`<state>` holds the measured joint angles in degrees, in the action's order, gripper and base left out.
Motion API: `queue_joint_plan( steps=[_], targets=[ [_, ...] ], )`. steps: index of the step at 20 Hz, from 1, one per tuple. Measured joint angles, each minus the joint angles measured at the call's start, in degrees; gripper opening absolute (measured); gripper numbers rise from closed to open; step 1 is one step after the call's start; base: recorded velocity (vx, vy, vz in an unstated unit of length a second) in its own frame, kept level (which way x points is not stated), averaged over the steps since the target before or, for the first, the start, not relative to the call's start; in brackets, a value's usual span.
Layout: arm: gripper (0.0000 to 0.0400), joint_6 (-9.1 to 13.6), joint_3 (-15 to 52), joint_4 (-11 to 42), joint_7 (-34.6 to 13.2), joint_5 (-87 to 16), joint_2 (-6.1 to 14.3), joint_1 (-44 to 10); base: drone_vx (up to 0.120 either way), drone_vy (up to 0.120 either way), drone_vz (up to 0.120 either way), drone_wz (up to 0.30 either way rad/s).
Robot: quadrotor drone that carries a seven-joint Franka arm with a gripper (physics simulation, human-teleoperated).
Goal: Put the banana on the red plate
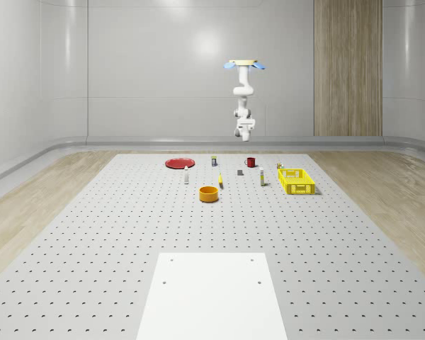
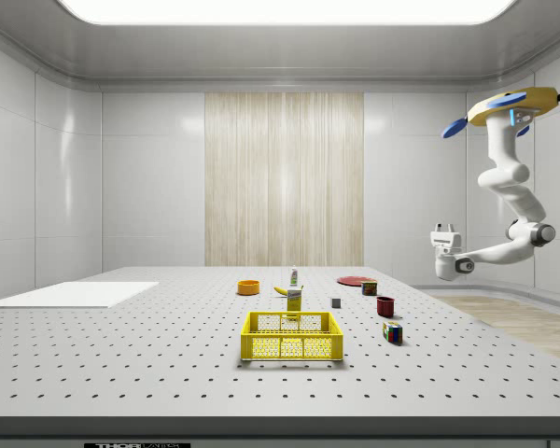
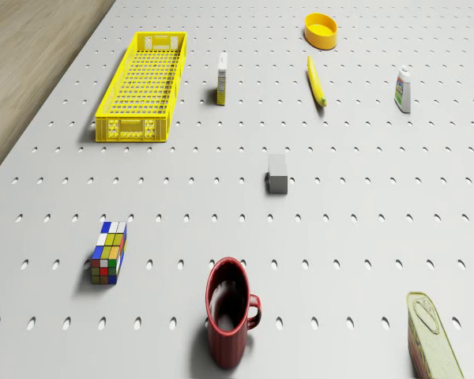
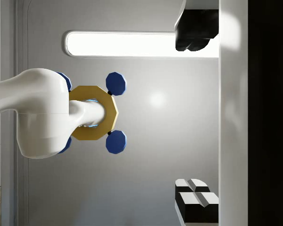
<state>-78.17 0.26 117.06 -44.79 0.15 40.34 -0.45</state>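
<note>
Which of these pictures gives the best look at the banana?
The drone view: the banana lies in plain sight on the table, full length, between the orange bowl and the grey block. In the whole-scene view it is a thin yellow sliver beside the bowl. In the side view a carton partly hides it.

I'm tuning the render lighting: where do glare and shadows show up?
Whole-scene view: soft glare patches on the back wall. Side view: bright ceiling light panel. Drone view: short soft shadows beside the red mug and yellow crate.
</note>
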Motion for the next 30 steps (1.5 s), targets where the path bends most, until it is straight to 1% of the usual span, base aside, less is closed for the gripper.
queue_joint_plan(
  steps=[5, 21, 30],
  targets=[
    [0.04, -0.19, 0.04, 0.1, 0.01, -0.02, 0.13, -0.03, 0.016, -0.12, 0.0, 0.0],
    [0.04, -0.87, 0.6, 0.56, -0.06, -0.75, 0.6, -0.25, 0.12, -0.12, 0.0, 0.0],
    [0.04, -1.28, 2.66, 0.91, -0.43, -3.64, 0.9, -0.89, 0.12, -0.12, 0.0, 0.0]
  ],
)
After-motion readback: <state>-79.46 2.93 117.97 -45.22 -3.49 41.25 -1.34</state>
